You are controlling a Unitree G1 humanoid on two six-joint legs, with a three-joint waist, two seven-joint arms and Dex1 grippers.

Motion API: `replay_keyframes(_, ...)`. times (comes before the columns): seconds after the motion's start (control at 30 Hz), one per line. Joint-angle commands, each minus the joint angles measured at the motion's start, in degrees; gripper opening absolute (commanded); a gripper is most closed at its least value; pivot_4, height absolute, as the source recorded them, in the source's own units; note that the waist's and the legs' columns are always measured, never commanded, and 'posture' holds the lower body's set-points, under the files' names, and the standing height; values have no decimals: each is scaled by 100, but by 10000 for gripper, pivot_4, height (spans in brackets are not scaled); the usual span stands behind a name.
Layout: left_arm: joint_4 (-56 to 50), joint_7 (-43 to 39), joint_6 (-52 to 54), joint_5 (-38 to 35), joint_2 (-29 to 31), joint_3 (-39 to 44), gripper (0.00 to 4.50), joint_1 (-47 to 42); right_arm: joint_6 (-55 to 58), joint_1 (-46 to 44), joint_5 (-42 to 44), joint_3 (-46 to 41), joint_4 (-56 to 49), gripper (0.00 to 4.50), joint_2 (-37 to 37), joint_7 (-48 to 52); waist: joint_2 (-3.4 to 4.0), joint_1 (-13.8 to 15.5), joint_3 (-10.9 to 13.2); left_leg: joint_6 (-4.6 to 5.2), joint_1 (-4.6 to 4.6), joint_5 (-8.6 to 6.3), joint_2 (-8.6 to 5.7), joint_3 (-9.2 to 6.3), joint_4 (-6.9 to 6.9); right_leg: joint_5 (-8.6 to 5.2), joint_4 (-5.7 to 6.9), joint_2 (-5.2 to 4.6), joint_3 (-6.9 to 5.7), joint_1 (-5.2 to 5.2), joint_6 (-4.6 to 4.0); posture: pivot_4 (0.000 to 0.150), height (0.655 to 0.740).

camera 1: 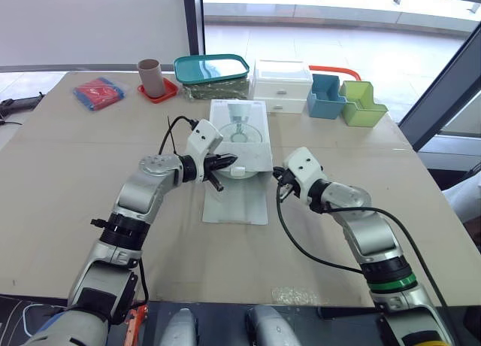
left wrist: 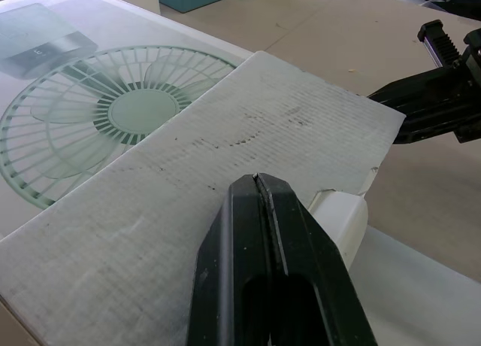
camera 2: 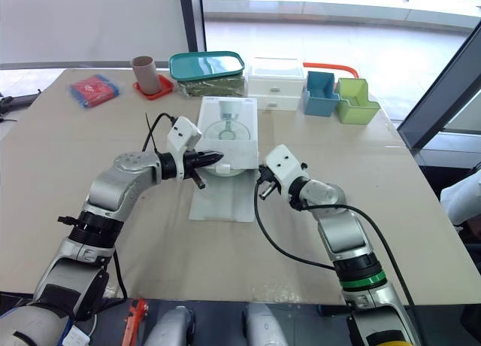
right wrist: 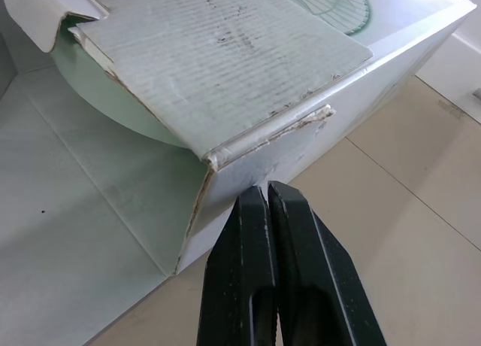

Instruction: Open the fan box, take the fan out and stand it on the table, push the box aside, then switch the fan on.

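Fan box (camera 1: pixel 242 132) lies flat between your grippers, long axis running away from you, open mouth facing you, its big flap (camera 1: pixel 237 199) spread on the table (camera 1: pixel 75 158). Your left gripper (camera 1: pixel 228 162), clenched and empty, hovers over the inner flap (left wrist: pixel 248 135). Your right gripper (camera 1: pixel 281 182), also clenched, sits just beside the box's near corner. Opening looks nearly done; next you'd part the fingers and reach in for the pale green fan (right wrist: pixel 105 109).

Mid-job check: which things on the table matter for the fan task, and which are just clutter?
For the job: fan box, flap open; fan, partly showing inside; left gripper; right gripper.
Lying about: red packet; brown cup; teal-lidded container; white drawers; blue bin; green bin.
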Motion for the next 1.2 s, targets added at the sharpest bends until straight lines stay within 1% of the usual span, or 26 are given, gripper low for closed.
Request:
replay_keyframes(0.03, 79, -12, 0, 26, -13, -26, 0, 26, -152, -25, 49, -130, -104, 909, -26, 41, 0, 0, 0, 0, 0, 0, 0, 0, 0, 0, 0, 0, 0, 0, 0, 1500, 7400)
replay_keyframes(0.27, 79, -21, -3, 20, -17, -24, 0, 11, -120, 54, 0, -250, -89, 909, -110, -34, 0, 7, 0, 0, 0, 0, 0, 0, 0, 0, 0, 0, 0, 0, 0, 1500, 7400)
replay_keyframes(0.43, 63, -37, 6, 10, -4, -18, 0, 18, -267, 132, 69, -728, 106, 909, -510, -17, 0, 16, 0, 0, 0, 0, -3, 1, 0, 0, 0, -2, 1, 0, 1, 1500, 7400)
replay_keyframes(0.53, 60, -42, 9, 10, -4, -20, 0, 13, -503, -83, 191, -1118, 348, 909, -756, 17, 0, 20, 0, 0, 0, 0, -3, 1, 0, 0, 0, -2, 1, 1, 1, 1500, 7400)
replay_keyframes(0.67, 57, -39, 2, 3, -11, -12, 0, 15, -702, -371, 345, -1225, 347, 909, -774, 129, 0, -11, 0, 0, 4, 0, 0, 4, -1, 0, 1, 2, 4, 0, -1, 1500, 7400)
replay_keyframes(0.77, 45, -15, 1, -4, -24, 5, 0, 25, -744, -673, 494, -1099, 65, 909, -620, 262, 0, -12, 0, 0, 5, 0, 3, 4, -1, 1, 1, 4, 5, 1, -2, 1500, 7400)
replay_keyframes(0.93, -27, 8, 24, -20, -22, 16, 0, 77, -692, -917, 550, -557, -323, 909, -169, 444, 1, -5, 0, 0, 4, 0, 2, 3, -2, 1, 1, 3, 4, 1, -1, 1500, 7400)
replay_keyframes(1.07, -79, 33, 48, -28, -26, 33, 0, 113, -646, -883, 503, -132, -222, 909, 153, 514, 0, 19, 0, 0, 0, 0, -1, 2, -1, 0, 0, -3, 2, 1, 1, 1500, 7400)
replay_keyframes(1.2, -150, 73, 75, -45, -30, 62, 0, 150, -422, -853, 344, 22, 2, 909, 212, 418, 0, 21, 0, 1, 0, 0, -1, 2, -1, 0, 0, -3, 1, -1, 1, 1500, 7400)
